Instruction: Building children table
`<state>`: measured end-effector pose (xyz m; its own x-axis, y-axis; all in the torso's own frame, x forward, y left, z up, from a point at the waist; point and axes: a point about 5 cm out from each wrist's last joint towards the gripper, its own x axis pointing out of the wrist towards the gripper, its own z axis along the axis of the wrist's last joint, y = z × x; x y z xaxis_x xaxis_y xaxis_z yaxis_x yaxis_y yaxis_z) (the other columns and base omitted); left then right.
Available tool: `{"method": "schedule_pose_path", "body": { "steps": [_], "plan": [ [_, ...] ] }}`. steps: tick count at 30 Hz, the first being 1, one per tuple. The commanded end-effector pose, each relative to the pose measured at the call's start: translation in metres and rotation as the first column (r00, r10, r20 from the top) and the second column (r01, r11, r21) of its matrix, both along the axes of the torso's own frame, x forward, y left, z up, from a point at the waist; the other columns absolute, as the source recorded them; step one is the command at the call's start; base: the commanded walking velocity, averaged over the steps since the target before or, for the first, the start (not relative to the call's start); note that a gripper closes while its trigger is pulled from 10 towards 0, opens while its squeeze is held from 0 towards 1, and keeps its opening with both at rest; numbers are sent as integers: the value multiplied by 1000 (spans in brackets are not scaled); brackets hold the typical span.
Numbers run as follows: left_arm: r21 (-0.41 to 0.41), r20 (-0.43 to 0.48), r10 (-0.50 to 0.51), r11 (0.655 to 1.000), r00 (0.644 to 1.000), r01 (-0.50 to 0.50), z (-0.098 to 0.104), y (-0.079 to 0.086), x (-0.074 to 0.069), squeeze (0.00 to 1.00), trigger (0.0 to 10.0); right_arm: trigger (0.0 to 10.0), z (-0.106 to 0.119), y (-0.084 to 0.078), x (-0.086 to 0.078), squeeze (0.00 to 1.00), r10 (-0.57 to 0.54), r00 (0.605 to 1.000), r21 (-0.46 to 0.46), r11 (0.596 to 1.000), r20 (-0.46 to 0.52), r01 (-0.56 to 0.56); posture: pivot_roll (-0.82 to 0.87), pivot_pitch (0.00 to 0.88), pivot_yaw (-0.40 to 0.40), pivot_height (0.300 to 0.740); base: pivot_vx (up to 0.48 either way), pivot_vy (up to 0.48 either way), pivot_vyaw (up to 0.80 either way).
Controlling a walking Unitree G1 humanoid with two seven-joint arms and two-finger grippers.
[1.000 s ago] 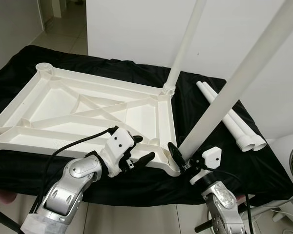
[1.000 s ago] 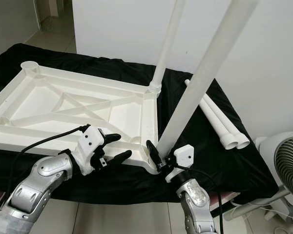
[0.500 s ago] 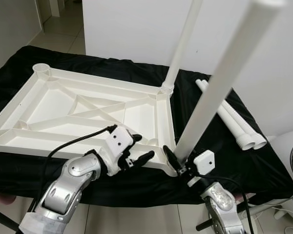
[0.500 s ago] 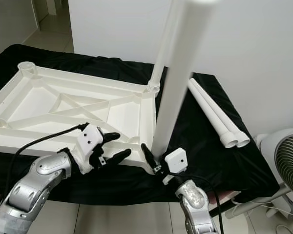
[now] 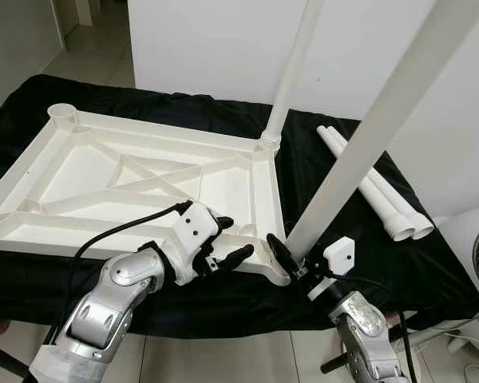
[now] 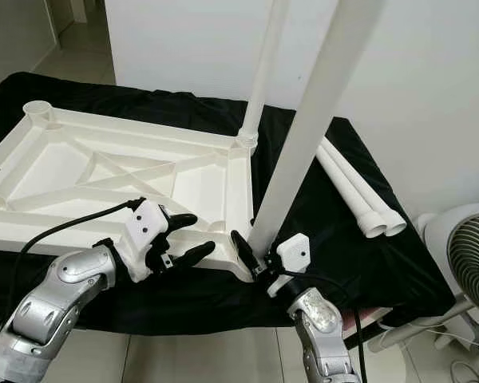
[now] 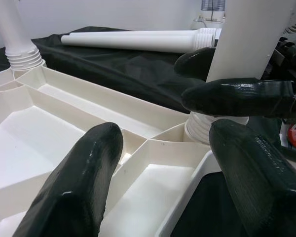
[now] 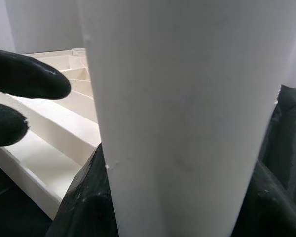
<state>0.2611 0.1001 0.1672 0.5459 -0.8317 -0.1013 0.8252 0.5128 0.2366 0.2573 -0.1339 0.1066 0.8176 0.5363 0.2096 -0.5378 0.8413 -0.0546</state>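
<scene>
— Gripping anything, that right end effector [image 5: 291,259]?

— Yes, its black fingers are clamped around the base of a long white leg [image 5: 359,152], which leans away from upright. The leg's foot sits at the near right corner socket of the upturned white table frame [image 5: 88,171].

— Where does the frame lie?

— Flat on the black cloth [image 5: 335,239] that covers the tabletop, ribs facing up. A second leg [image 5: 291,68] stands upright in the far right corner socket, and the far left socket [image 5: 61,114] has none.

— And the left end effector [image 5: 223,243]?

— Its fingers are spread apart, holding nothing, hovering over the frame's near edge just beside that corner. In its wrist view, the two fingertips [image 7: 79,182] straddle a rib of the frame.

— Any spare parts?

— Two loose legs [image 5: 375,195] lie side by side on the cloth, right of the frame. A white fan [image 6: 463,263] stands off the tabletop's right end.
</scene>
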Motion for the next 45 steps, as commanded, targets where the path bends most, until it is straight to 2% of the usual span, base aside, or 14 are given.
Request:
{"method": "schedule_pose_path", "body": {
  "steps": [1,7,11,17,22,26,28,29,32,33,34,38,43,45],
  "plan": [
    [-4,-1,-26,1000,1000,26,3,-3,-2,0,10000,10000,-33,-11,-3,0,-72,974,42,996,-216,83,131,89,-121,740,0,0,0],
    [-4,-3,-27,1000,1000,27,3,-2,-3,0,10000,10000,-36,-12,0,0,-87,948,133,982,-307,133,132,90,-121,740,0,0,0],
    [-3,-3,-27,1000,1000,27,3,-2,-2,0,10000,10000,-36,-13,6,0,-121,929,131,976,-349,176,129,90,-121,740,0,0,0],
    [-4,-2,-30,1000,1000,29,3,-3,-2,0,10000,10000,-36,-12,8,0,-119,918,135,974,-378,182,129,90,-121,740,0,0,0],
    [-7,-3,-29,1000,1000,29,3,-4,-2,0,10000,10000,-26,-14,10,0,-125,942,91,983,-312,160,125,87,-125,740,0,0,0],
    [-7,3,-24,1000,1000,24,3,-4,-2,0,10000,10000,-21,-11,5,0,-91,971,67,992,-223,108,126,85,-129,740,0,0,0],
    [-8,3,-23,1000,1000,23,3,-4,-2,0,10000,10000,-22,-11,2,0,-100,977,51,992,-189,112,126,84,-129,740,0,0,0],
    [-8,4,-22,1000,1000,22,3,-4,-2,0,10000,10000,-24,-13,-1,0,-109,979,75,989,-173,124,127,85,-130,740,0,0,0],
    [-9,5,-21,1000,1000,21,3,-4,-2,0,10000,10000,-27,-14,-3,0,-117,978,82,988,-174,133,127,85,-130,740,0,0,0],
    [-9,5,-21,1000,1000,21,4,-4,-2,0,10000,10000,-27,-16,-6,0,-152,980,31,987,-127,157,129,86,-130,740,0,0,0],
    [-8,5,-20,1000,1000,20,3,-4,-2,0,10000,10000,-32,-17,-8,0,-178,972,49,981,-156,188,129,87,-129,740,0,0,0],
    [-6,2,-19,1000,1000,19,3,-3,-2,0,10000,10000,-34,-17,-7,0,-184,966,43,980,-181,195,127,84,-123,740,0,0,0],
    [-4,4,-24,1000,1000,24,3,-3,-1,0,10000,10000,-26,-14,1,0,-179,974,-39,984,-138,176,122,85,-121,740,0,0,0],
    [-8,3,-26,1000,1000,26,4,-4,0,0,10000,10000,-24,-11,4,0,-136,982,-80,989,-132,126,119,80,-122,740,0,0,0]
  ]
}}
